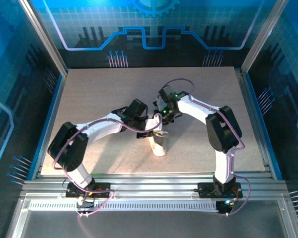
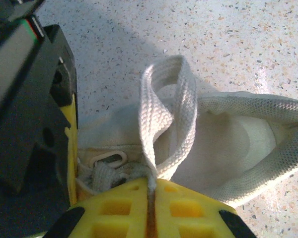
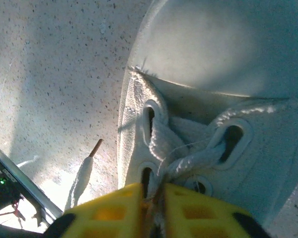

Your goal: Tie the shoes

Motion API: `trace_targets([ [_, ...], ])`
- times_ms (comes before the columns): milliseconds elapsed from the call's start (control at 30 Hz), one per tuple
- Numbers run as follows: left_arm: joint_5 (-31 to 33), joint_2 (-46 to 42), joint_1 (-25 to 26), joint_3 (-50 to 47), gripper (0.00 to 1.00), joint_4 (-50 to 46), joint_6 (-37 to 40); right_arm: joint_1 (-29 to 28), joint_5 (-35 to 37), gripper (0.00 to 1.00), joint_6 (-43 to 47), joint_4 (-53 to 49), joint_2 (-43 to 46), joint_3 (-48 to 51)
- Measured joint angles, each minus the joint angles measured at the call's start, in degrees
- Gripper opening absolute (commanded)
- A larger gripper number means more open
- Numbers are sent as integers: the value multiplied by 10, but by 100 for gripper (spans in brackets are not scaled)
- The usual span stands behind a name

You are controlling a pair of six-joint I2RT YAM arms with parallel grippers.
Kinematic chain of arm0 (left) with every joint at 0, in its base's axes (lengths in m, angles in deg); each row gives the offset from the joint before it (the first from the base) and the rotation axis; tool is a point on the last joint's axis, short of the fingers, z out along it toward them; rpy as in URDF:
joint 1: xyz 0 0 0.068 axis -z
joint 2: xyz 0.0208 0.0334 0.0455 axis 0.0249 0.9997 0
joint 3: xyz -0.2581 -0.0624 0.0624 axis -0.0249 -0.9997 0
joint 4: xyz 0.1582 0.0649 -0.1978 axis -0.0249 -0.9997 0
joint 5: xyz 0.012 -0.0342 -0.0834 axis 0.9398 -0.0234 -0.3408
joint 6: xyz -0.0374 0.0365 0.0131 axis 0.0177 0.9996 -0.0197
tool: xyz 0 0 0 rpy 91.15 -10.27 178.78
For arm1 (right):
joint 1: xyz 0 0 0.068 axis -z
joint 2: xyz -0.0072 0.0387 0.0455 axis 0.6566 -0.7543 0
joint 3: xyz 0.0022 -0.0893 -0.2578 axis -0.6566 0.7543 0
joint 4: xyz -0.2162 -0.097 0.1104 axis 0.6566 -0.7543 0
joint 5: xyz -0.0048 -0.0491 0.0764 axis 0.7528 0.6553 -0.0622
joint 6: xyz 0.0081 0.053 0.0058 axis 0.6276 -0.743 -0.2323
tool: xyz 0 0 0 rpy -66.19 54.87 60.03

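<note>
The white sneaker stands mid-table between the two arms. Over its laced part, my left gripper and right gripper meet. In the left wrist view, the yellow left gripper is shut on the base of a flat white lace loop, which stands up over the shoe's opening. In the right wrist view, the right gripper is closing on a lace strand that runs out of the eyelets, with the toe cap beyond.
A loose lace end with a brown tip lies on the speckled table, left of the shoe. The right arm's black body sits close at the left of the left wrist view. Blue walls and metal posts enclose the table.
</note>
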Motion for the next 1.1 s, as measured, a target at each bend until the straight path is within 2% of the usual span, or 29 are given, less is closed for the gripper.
trace_targets([
  [67, 0, 0, 0, 0, 10, 0, 0, 0, 2, 0, 0, 0, 0, -2],
  [567, -2, -1, -1, -3, 12, 12, -2, 21, 29, 0, -8, 55, 90, 49],
  [800, 0, -11, -5, -16, 40, 35, -18, 24, 17, 0, -9, 76, 90, 57],
  [967, -15, -42, -18, -22, 47, 48, -54, 28, 4, 0, -7, 81, 80, 57],
  [1100, -40, -79, -53, -22, 51, 65, -96, 38, -3, 0, 0, 81, 69, 57],
])
